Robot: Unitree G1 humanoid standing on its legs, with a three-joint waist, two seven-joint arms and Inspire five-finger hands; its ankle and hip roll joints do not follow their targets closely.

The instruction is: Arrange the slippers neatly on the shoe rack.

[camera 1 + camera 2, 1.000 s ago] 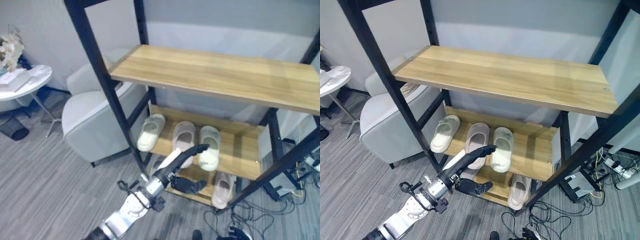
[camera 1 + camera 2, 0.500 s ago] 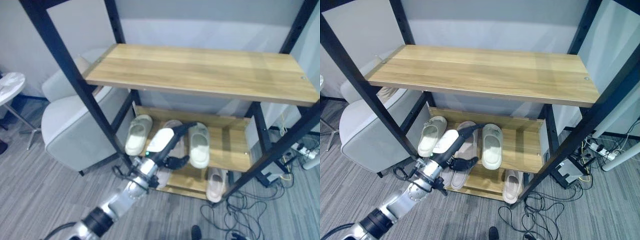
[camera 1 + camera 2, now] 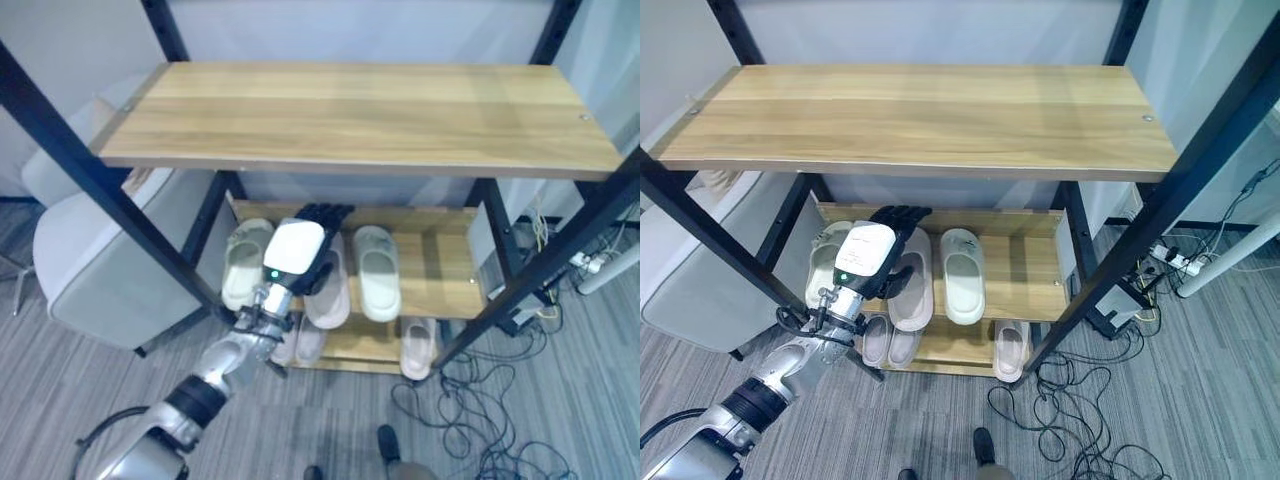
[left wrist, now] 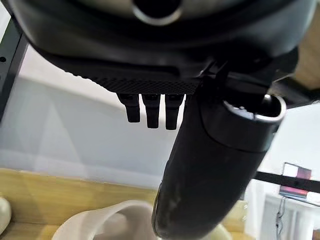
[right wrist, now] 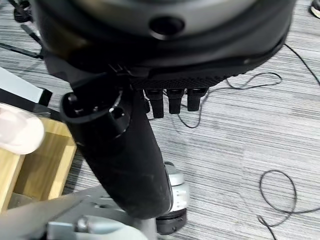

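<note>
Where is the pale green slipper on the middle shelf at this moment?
In the head views, the pale green slipper lies on the middle shelf, just right of the pink slipper, with bare wood on its right side.

Pretty even indoor light, no harsh glare anywhere. The top shelf throws a soft shadow over the lower one. Both wrist views are blurry up close.

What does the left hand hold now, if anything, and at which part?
Nothing is held. The left hand hovers with straight fingers over the pink slipper on the rack's middle shelf.
</note>
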